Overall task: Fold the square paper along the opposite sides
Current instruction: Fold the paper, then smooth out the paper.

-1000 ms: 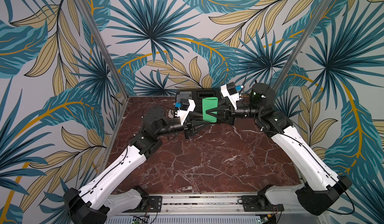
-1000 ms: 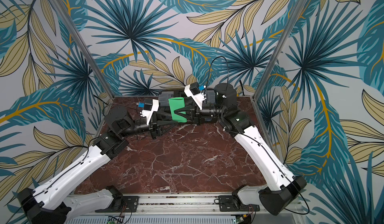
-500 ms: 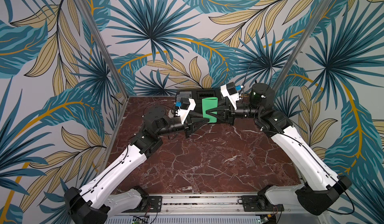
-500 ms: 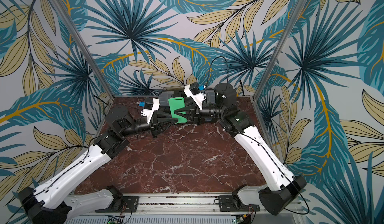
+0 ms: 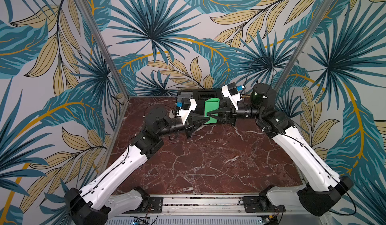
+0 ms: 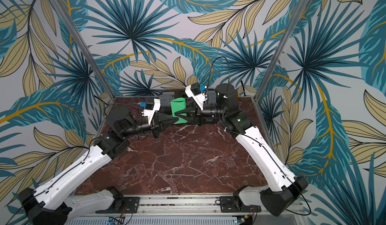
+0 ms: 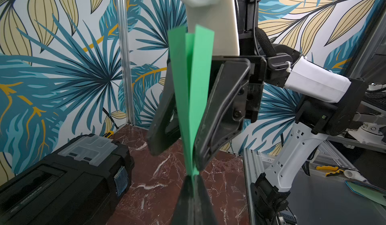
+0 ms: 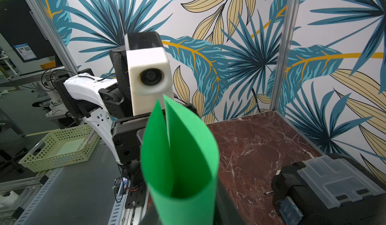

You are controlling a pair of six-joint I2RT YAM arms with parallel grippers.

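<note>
The square paper [image 5: 212,109] [image 6: 178,109] is bright green and hangs in the air at the back of the table, bent into a loop with two opposite edges brought together. My left gripper [image 5: 206,120] [image 7: 193,177] is shut on those meeting edges, and the paper [image 7: 192,88] fans out beyond its tips. My right gripper [image 5: 208,115] [image 7: 177,158] comes from the opposite side. Its fingers [image 7: 219,113] stand apart, one on each side of the paper. In the right wrist view the curved paper [image 8: 179,161] fills the gap of that gripper [image 8: 183,217].
A black toolbox [image 5: 206,95] [image 7: 62,171] [image 8: 334,188] with a clear lid compartment sits against the back wall, right behind the paper. The dark red marble table [image 5: 208,161] spreads in front. A pale perforated basket [image 8: 58,148] stands outside the cell.
My left gripper has closed on the paper's joined edges. The right gripper's jaws have parted somewhat around the paper.
</note>
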